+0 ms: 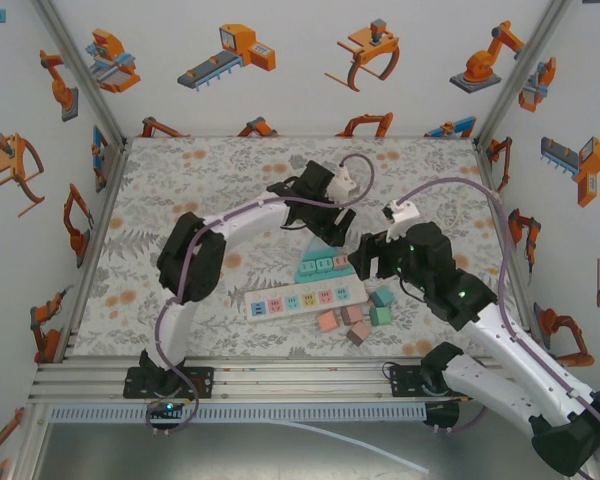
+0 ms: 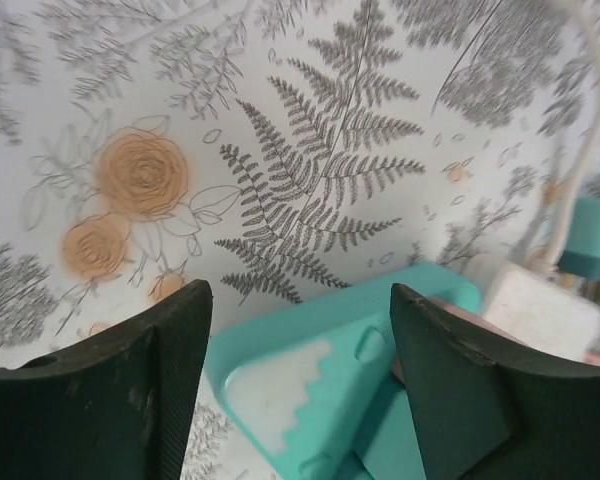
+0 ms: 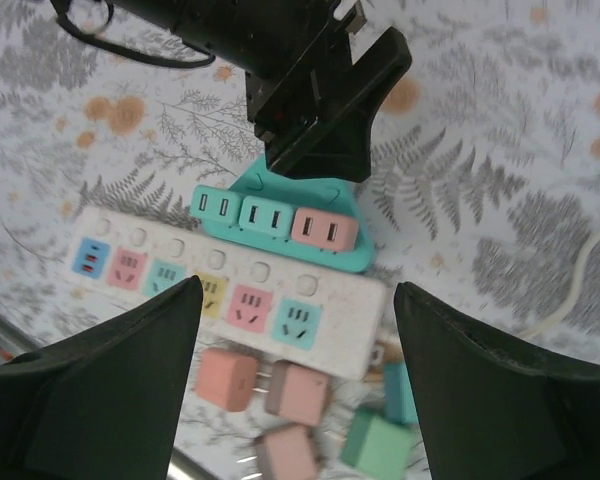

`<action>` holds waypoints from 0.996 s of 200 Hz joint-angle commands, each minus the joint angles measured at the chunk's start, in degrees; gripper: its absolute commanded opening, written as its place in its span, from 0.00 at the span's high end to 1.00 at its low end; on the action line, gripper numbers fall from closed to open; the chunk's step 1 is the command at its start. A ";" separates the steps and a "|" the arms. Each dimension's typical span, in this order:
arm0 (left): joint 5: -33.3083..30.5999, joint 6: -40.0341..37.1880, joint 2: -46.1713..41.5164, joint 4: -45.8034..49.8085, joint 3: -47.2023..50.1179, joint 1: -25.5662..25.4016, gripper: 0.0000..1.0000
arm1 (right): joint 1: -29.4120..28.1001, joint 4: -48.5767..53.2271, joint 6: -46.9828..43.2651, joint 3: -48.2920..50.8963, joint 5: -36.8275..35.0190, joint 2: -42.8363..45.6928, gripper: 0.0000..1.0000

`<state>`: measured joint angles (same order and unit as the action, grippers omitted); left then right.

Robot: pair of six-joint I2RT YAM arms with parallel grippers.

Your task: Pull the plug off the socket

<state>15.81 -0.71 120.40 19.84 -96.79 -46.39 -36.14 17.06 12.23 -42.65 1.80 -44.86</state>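
Black fingers [image 2: 130, 390] of the left gripper [image 2: 300, 300] stand apart on either side of the narrow tip of a teal triangular plastic socket block [image 2: 310, 380]. No squeeze on it shows, so I read these jaws as open. The block lies near the middle of the fern-patterned table [image 1: 180, 200], just beside the far long side of a white plastic power strip [image 3: 260, 272].

Three cube plugs sit in a row along the block's wide side. Two are teal plastic cube plugs [image 3: 265, 215], and a pink plastic cube plug [image 3: 325, 228] sits at the end toward the table's right edge. The right gripper [image 3: 298, 290] hovers above the strip with its jaws wide and nothing between them. Loose pink and teal cubes [image 3: 225, 380] lie between the strip and the table's near edge.

Each plug looks rigid, light and smooth-sided, probably held only by the friction of its pins. The block seems light too and would likely rise with a plug unless pressed down at its tip. The pink plug offers the easiest hold because its outer face is free. Pinch it across two flat opposite faces and draw it straight out along the pins. Smooth plastic may slip, and a tilted pull could bind.
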 commanded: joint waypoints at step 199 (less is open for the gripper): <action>6.42 23.29 -16.17 -15.31 26.77 11.42 0.30 | 8.97 8.34 -80.61 -15.32 35.93 -42.85 0.38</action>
<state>19.53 21.63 102.41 5.61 -69.84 -33.52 -27.44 23.75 -66.57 -56.58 34.61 -85.89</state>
